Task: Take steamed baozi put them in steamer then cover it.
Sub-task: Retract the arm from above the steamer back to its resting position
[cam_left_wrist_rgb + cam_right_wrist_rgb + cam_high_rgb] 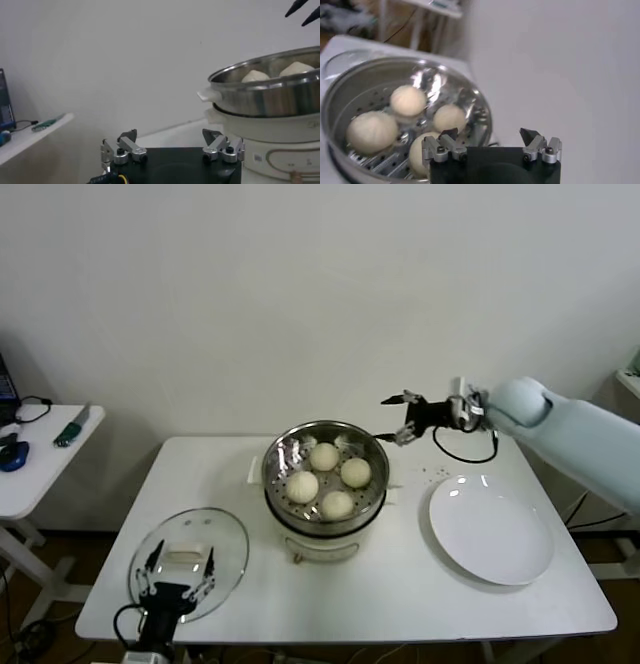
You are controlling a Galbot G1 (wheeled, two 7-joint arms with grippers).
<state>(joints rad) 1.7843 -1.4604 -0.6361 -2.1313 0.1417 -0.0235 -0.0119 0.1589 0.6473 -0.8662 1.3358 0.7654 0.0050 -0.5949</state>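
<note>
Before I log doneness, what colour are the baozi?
Pale cream-white, all four baozi in the steamer; clearest in the head view.

Four steamed baozi (328, 479) are being held in the steamer (324, 484) at frame centre; the right gripper (397, 418) is being held open at its upper right; the left gripper (177, 573) is being held open over the glass lid (230, 539) at lower left; a white plate (490, 529) is lying at right.

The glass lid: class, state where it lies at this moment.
In the head view the glass lid lies flat on the table's front left corner, left of the steamer, with the open left hand over its near edge.
</note>
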